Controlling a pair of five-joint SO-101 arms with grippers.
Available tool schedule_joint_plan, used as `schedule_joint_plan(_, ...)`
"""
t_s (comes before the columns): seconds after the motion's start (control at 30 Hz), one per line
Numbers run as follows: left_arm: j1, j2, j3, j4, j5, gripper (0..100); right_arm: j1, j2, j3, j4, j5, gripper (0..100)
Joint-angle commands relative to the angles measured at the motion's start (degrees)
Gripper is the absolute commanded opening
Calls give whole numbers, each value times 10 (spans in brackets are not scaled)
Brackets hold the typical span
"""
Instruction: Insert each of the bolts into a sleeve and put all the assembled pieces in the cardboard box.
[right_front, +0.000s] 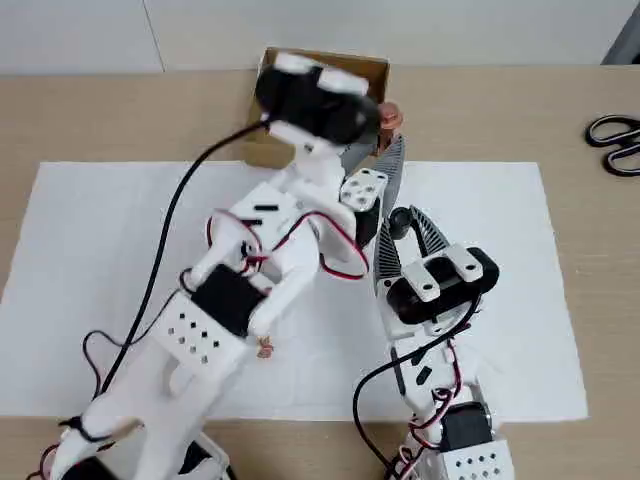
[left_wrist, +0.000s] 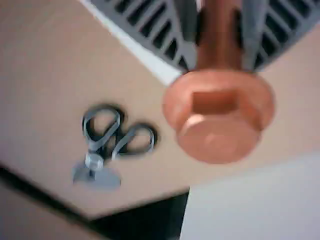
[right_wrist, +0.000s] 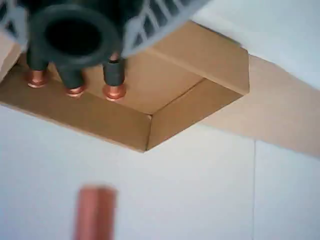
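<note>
I am working now on the joining step. The left gripper (left_wrist: 218, 35) is pinching a copper bolt (left_wrist: 218, 112) by its shank, and the flanged head sticks out free beyond the fingers. In the high view this bolt is in the upper centre of the frame, just beside the right corner of the cardboard box (right_wrist: 90, 125). The right gripper (right_front: 401, 230) is near the centre of the frame, a little below the bolt, over the white paper (right_front: 100, 250). It is closed around a black sleeve (right_wrist: 106, 45), whose open mouth faces the right wrist camera. Three assembled pieces (right_wrist: 114, 82) lie inside the box, against one wall.

To do this step well, I would first bring the two axes onto one line, so that the free end of the bolt points straight into the bore. As I judge, the two parts are apart and not yet aligned (the copper shank seen in the right wrist view is probably this same bolt, but I cannot be sure). I would keep the right arm quiet as a fixed holder and move only the left one, slowly, because the sleeve may tilt in its grip if the tip catches the rim. The scissors (left_wrist: 112, 137) lie well apart on the bare table and do not disturb.
</note>
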Motion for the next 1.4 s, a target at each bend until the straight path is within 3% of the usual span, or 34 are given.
schedule_joint_plan(0.0, 1, -65, 38, -103, -4, 6, -2, -6, 4, -15, 0, 6)
schedule_joint_plan(0.17, 5, -112, 67, -129, 0, 6, -2, -6, 4, -29, 0, 6)
schedule_joint_plan(0.33, 6, -173, 110, -95, 1, 6, -2, -6, 4, -100, 0, 6)
schedule_joint_plan(0.5, 13, -229, 153, -82, 47, 6, -28, -5, 4, -102, 0, 6)
schedule_joint_plan(0.67, 75, -255, 172, -54, 51, 6, -80, 0, 4, -102, 4, 6)
schedule_joint_plan(0.9, 74, -256, 172, -43, 49, 6, -83, -1, 4, -102, 4, 6)
schedule_joint_plan(1.17, 26, -258, 168, -31, -73, 6, -83, -5, 4, -102, 4, 6)
schedule_joint_plan(1.37, 29, -254, 187, -34, -86, 6, -83, -5, 4, -102, 4, 6)
